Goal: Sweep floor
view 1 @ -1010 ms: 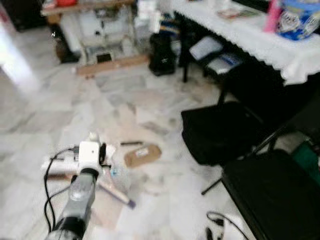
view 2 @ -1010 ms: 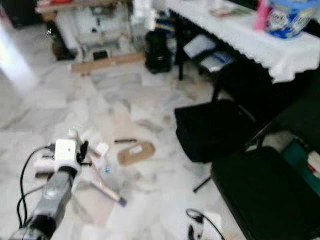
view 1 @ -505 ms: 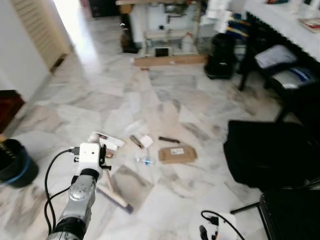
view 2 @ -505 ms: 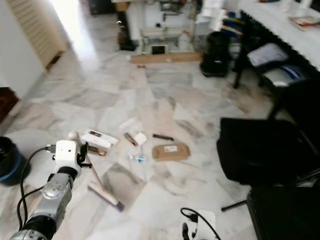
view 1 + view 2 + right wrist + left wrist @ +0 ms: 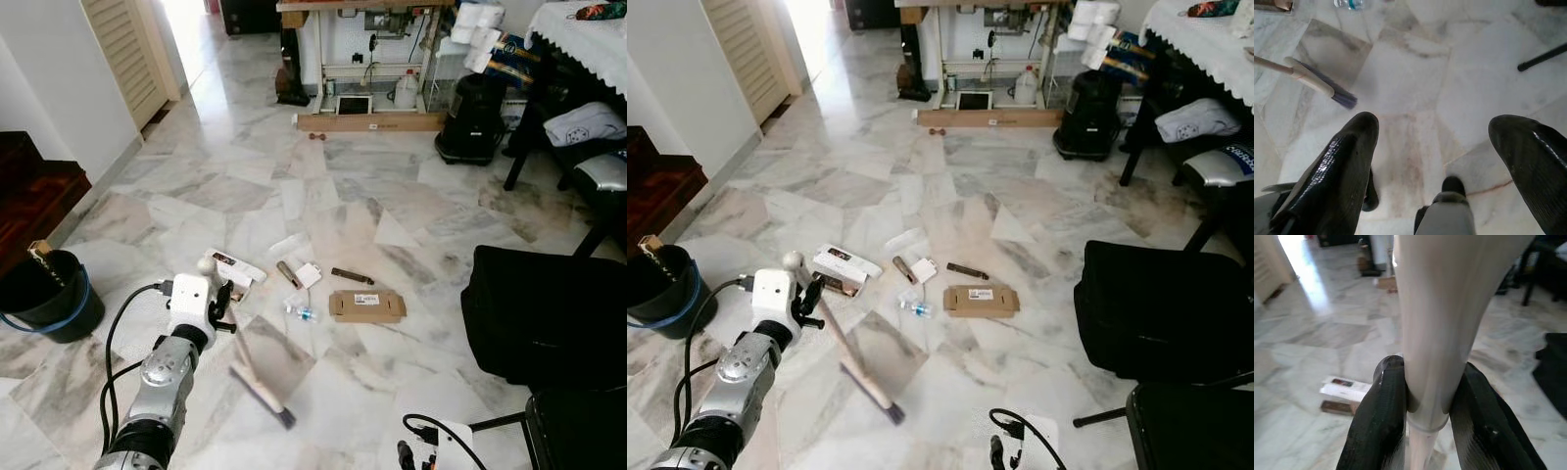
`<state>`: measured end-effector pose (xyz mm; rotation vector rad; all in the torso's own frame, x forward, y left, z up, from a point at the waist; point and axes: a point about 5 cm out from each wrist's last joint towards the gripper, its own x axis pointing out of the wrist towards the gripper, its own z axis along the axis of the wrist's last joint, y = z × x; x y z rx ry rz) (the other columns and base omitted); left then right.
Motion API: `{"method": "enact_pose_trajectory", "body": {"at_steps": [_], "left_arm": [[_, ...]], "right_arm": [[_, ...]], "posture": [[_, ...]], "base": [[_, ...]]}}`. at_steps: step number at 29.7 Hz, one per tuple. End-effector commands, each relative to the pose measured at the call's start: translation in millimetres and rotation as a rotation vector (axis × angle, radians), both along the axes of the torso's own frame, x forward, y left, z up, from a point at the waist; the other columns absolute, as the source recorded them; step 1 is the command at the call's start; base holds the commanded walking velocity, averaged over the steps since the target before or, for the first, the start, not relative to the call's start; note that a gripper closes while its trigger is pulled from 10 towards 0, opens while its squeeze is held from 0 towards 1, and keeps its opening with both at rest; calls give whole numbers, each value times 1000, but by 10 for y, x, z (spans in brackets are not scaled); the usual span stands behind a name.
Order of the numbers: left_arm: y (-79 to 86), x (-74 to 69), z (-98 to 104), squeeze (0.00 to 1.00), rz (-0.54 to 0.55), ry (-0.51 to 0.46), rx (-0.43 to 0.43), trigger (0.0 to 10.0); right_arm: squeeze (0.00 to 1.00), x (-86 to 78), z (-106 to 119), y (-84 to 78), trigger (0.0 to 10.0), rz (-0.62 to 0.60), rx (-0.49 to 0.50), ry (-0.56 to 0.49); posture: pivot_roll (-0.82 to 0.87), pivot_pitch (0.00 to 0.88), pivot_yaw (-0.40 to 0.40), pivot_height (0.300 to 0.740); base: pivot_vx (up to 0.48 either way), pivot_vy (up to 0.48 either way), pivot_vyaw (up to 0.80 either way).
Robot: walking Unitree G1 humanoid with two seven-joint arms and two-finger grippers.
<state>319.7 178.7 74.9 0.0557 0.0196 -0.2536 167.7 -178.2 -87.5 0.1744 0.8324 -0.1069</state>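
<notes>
While left claw (image 5: 1426, 431) grips broom (image 5: 862, 367), right claw (image 5: 1449, 161) spread.

Pale-handled broom (image 5: 854, 361), slanted, bristles seemingly on floor (image 5: 950, 206)

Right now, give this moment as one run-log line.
left end effector: shut on broom handle | broom head: on floor, short of litter | right end effector: open, idle

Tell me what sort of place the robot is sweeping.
Probably a lived-in room of a home: marble-tiled floor, a lace-edged tablecloth over a table, dark wooden stairs. The left gripper grips a broom handle, with litter like a flattened cardboard box ahead.
</notes>
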Motion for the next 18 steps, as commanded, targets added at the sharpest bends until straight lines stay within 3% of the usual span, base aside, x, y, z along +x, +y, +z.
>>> {"method": "enact_pose_trajectory", "body": {"at_steps": [1, 4, 6, 8, 9, 18], "left_arm": [[-17, 83, 193, 0, -53, -59, -4, 10000], [-49, 113, 267, 0, -130, -63, -1, 10000], [-72, 129, 310, 0, -172, -65, 0, 10000], [-114, 145, 374, 0, -227, -71, -8, 10000], [-135, 152, 406, 0, -253, -72, -14, 10000], [-322, 160, 540, 0, -379, -87, -32, 10000]], "right_arm": [[0, 27, 17, 41, 10000, 32, 1, -28], [0, 46, 36, 57, 10000, 60, 8, -57], [0, 470, 299, -149, 10000, 82, -34, -205], [0, 1036, 765, -358, 10000, 83, -3, -390], [0, 1129, 862, -380, 10000, 90, 12, -428], [0, 1409, 1213, -368, 10000, 186, 106, -593]], "posture": [[-79, 0, 76, 740], [-83, 0, 80, 740], [-83, 0, 80, 740], [-81, 0, 79, 740], [-80, 0, 78, 740], [-78, 0, 70, 740]], "base": [[0, 0, 0], [0, 0, 0], [0, 0, 0], [0, 0, 0], [0, 0, 0], [0, 0, 0]]}}
